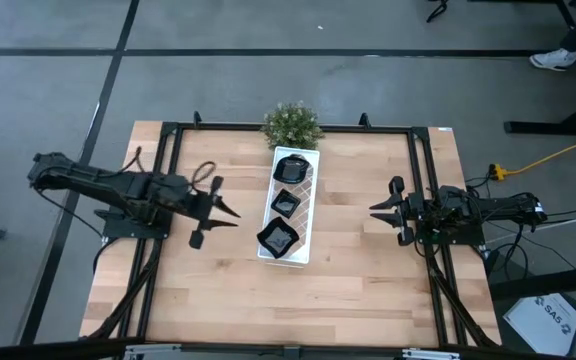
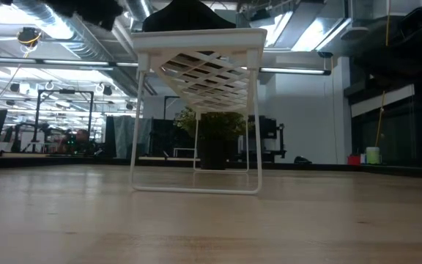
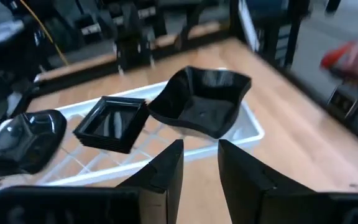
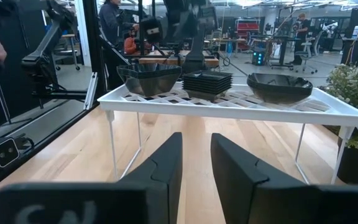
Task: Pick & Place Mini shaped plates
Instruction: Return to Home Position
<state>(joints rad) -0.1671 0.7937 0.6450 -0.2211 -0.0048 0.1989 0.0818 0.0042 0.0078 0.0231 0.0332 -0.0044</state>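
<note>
All the plates in view are found on the white shelf (image 1: 309, 196), which stands on thin legs at the middle of the desk (image 1: 368, 290). Three groups are seen on it. A wavy-edged dish (image 1: 278, 238) sits at the near end, a stack of square plates (image 1: 287, 203) in the middle, and a round dish (image 1: 291, 166) at the far end. The far end lies just before the potted plant (image 1: 291, 123). No plate is seen on the desk itself, so the placing is judged to be done, with only the arms' retreat left.

The left gripper (image 1: 230, 213) is held just left of the shelf, beside its near half. Its fingers are parted by a narrow gap and nothing is held between them. The right gripper (image 1: 376, 209) is kept well apart on the right side, likewise released and empty.

The main risk is judged to lie with the left arm. It is near the shelf and, from its wrist view, slightly above the wavy-edged dish. A retreat swung sideways or dropped too soon could clip the shelf's rim or that dish. The shelf looks light on its wire legs, so a knock could shift it. The plates are glossy and the square ones are piled, so a jolt could slide the stack or send a dish off the near end. The right gripper is seen from its wrist view to sit level with or a little above the shelf top. A forward drift while it sinks could catch the rim from above.
</note>
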